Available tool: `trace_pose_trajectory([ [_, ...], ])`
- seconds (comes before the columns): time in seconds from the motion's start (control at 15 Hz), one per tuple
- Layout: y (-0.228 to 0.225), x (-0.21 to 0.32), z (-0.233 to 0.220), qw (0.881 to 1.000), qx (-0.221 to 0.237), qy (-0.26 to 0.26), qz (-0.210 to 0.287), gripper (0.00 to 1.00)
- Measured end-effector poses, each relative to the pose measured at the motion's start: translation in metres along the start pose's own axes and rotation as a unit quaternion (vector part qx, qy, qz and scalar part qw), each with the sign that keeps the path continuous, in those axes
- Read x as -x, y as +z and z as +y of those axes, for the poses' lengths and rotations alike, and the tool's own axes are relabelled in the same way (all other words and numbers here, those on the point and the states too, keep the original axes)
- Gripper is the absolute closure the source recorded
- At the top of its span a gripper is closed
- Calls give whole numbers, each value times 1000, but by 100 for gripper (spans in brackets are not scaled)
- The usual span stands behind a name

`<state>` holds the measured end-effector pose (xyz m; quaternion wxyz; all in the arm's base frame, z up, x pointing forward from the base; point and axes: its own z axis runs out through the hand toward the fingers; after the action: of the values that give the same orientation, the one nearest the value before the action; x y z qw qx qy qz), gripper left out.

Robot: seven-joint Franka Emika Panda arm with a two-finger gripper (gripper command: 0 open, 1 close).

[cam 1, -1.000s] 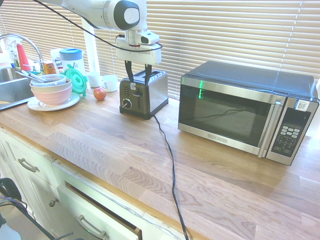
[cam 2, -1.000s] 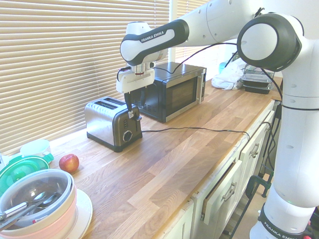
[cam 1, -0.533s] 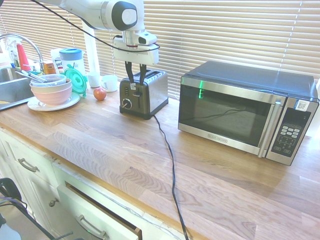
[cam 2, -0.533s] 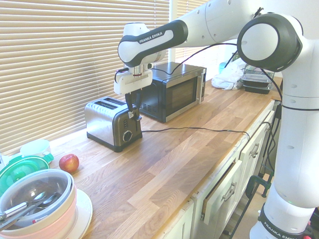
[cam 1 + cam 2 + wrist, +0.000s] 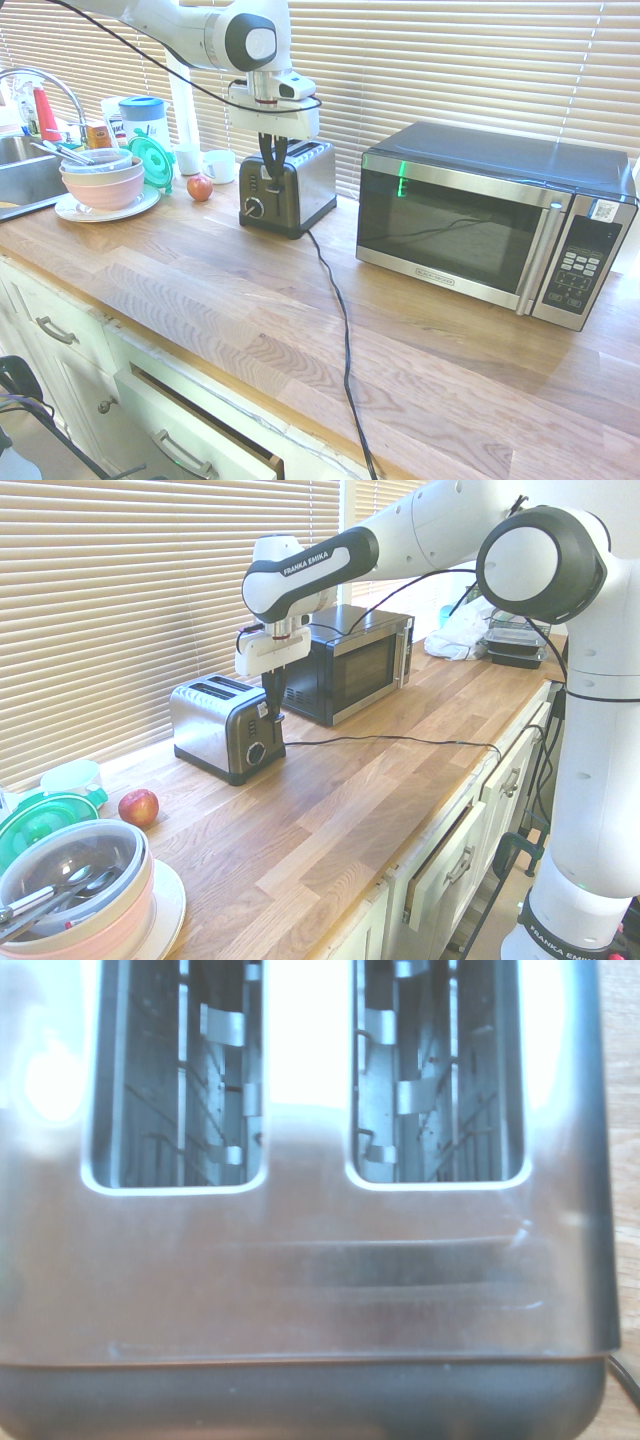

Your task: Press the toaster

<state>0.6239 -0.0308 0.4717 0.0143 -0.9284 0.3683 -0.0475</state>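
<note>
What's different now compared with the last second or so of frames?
The end effector has drawn its fingers closer together, from wide apart to nearly touching, in front of the end panel of the toaster. No grip on anything can be made out. The toaster, its cord, the microwave, the apple and the bowls stayed put.

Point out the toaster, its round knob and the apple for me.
toaster point(image 5: 205, 731): second exterior view, brushed steel side.
round knob point(image 5: 254, 207): first exterior view, middle of its face.
apple point(image 5: 138, 808): second exterior view, middle of its red skin.
</note>
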Motion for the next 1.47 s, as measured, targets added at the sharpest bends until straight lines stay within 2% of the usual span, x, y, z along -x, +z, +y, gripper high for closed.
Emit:
trace_pose_trajectory([
  [0.6,13,3,-2,1000,1,-2,-2,100],
  [1.47,45,-6,-1,999,3,14,-33,100],
])
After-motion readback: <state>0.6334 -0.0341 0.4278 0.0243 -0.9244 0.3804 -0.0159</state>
